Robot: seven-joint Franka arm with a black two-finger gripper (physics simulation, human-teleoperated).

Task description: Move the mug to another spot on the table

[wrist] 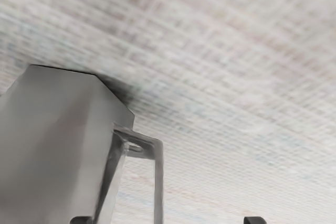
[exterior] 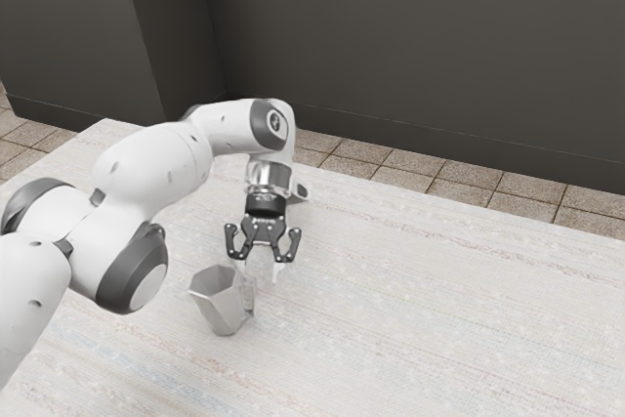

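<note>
A grey faceted mug stands upright on the pale table, with its handle turned toward the exterior view's right. My gripper hangs just above that handle, pointing down, open with its fingers spread wide and nothing held between them. In the wrist view the mug looms close under the hand, and its thin handle lies between my two dark fingertips.
The table stretches wide toward the exterior view's right and front. Behind its far edge lies a tiled floor, backed by a dark wall. My white arm reaches in from the exterior view's left.
</note>
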